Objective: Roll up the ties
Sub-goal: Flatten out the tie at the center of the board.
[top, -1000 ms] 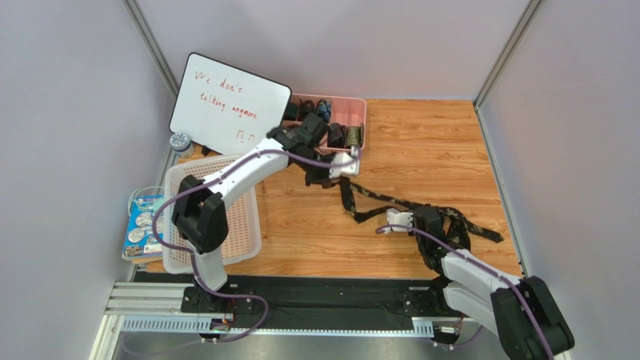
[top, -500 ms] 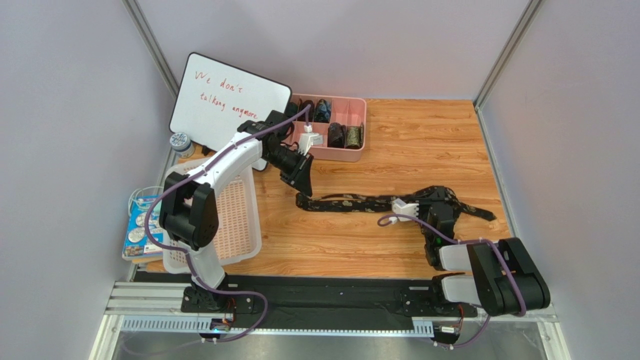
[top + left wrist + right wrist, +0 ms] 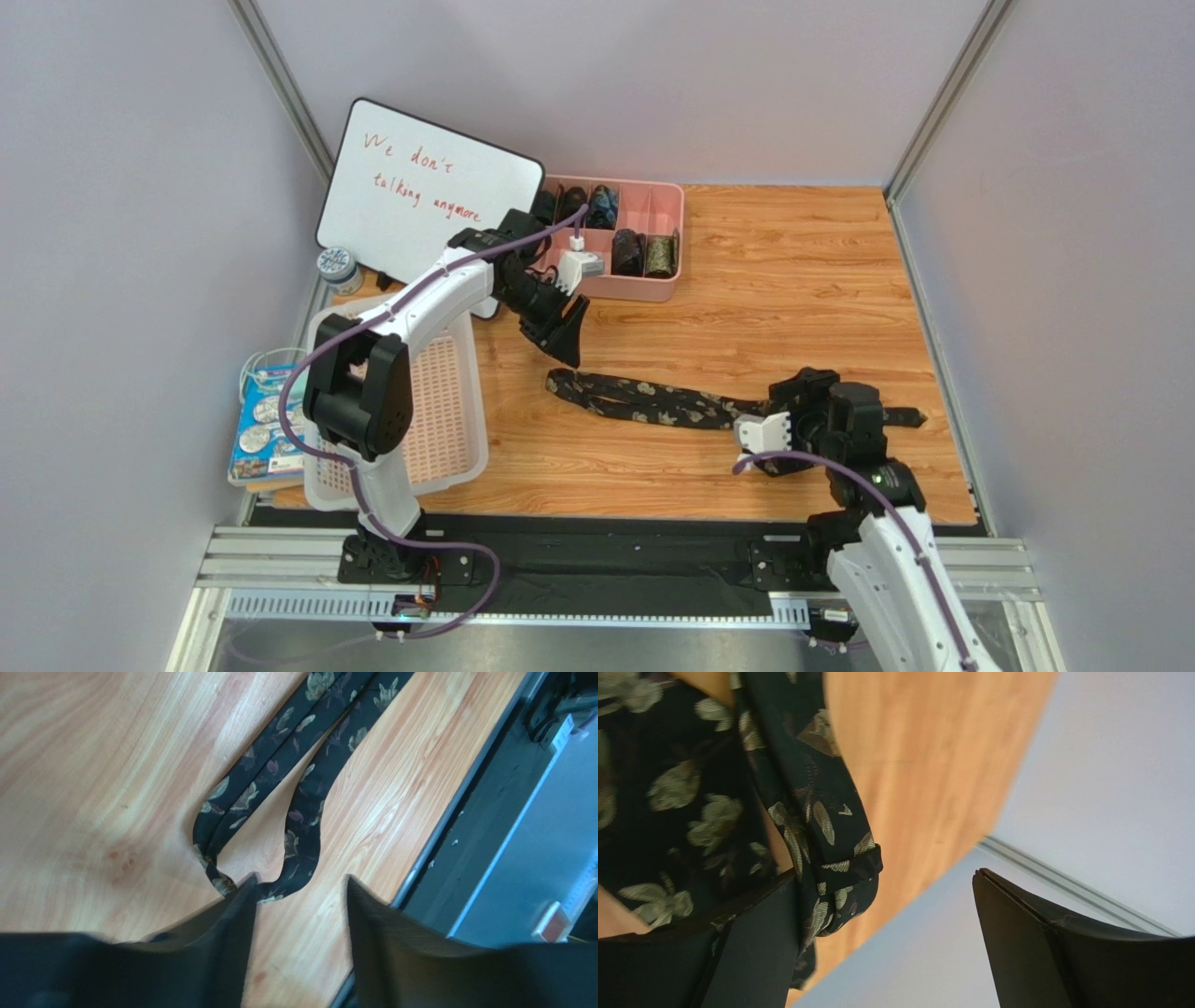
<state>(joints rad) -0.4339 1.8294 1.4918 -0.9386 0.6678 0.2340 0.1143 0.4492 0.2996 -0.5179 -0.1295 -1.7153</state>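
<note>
A: Where is the necktie point(image 3: 652, 403) we're working on?

B: We see it unrolled on the wooden table point(image 3: 786, 266), on the near side of the pink divided tray point(image 3: 638, 290) — a long black strip with olive leaves, running from just in front of the tray away to the right. Its end nearer the tray is folded back on itself.

A: And the rolled ties point(image 3: 627, 252)?

B: Several dark rolls sit in the tray's compartments.

A: What do we make of the left claw point(image 3: 298, 882)?

B: It hangs between the tray and the folded end, fingers partly apart with bare wood between them. The fold lies on the table well below the fingertips, and nothing is clamped.

A: The right claw point(image 3: 884, 878)?

B: Well apart from the tray, at the tie's far end — spread wide. The fabric rests against one finger and the other stands clear, so we count nothing as gripped.
</note>
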